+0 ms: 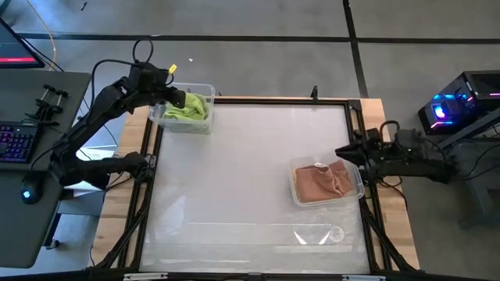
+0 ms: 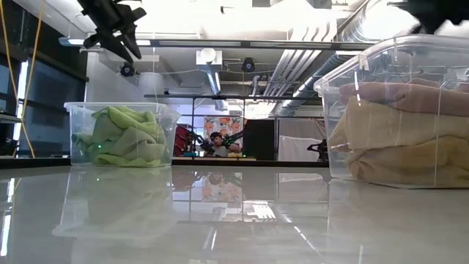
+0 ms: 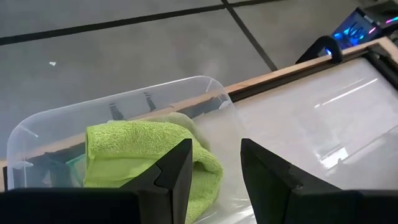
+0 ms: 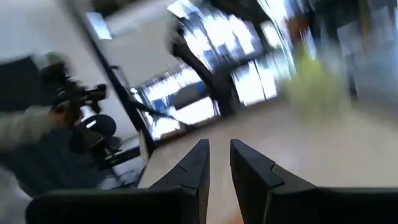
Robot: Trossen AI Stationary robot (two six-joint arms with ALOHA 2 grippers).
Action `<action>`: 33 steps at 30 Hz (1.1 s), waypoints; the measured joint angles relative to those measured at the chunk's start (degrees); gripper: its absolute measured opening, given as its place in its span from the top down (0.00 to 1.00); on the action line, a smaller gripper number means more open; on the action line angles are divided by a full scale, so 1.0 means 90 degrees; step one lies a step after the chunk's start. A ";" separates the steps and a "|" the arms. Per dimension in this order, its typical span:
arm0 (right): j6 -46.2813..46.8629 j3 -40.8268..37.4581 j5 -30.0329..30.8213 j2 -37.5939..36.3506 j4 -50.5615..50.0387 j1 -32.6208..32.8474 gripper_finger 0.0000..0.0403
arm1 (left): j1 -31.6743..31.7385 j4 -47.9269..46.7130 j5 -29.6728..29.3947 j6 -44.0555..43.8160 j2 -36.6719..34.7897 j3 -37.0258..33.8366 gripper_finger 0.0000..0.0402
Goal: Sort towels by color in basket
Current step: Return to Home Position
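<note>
High view: left bin (image 1: 160, 115) sits at the surface's (image 1: 242, 179) corner on the left arm's side, with green towels (image 1: 191, 108) piled inside. Can't tell how many. Left gripper (image 1: 180, 98) hangs over that bin's rim. Right bin (image 1: 295, 168) is at the surface's right edge and holds peach-brown towels (image 1: 320, 184), folds merged together. Right gripper (image 1: 344, 153) is just off that edge, beside the bin. Only glare shows near the surface's opposite edge.

Low view: green heap fills the left bin, with the left gripper above it and apart from it. Right bin is cut off by the frame. It shows a pinkish towel on top and a tan one under it. Right gripper is only a dark scrap at the top corner.

Left wrist view: fingers (image 3: 177, 177) are moderately spread and empty, with a lime towel below them in the bin.

Right wrist view: heavy blur. Fingers (image 4: 196, 165) show a narrow gap with nothing between them. A person at the left and bright windows are still readable.
</note>
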 joint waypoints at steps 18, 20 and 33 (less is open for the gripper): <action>-0.2423 -0.1828 -0.1300 -0.0053 0.2870 -0.0002 0.85 | -0.0002 -0.0002 0.0000 0.0003 0.0244 0.0000 0.70; -0.2449 -0.1976 -0.1259 -0.0083 0.2950 0.0001 0.85 | -0.0002 -0.0002 0.0000 0.0003 0.0244 0.0000 0.70; -0.2122 -0.3022 -0.0941 -0.0291 0.4323 0.0011 0.85 | -0.0005 -0.0007 0.0002 0.0003 0.0244 0.0000 0.70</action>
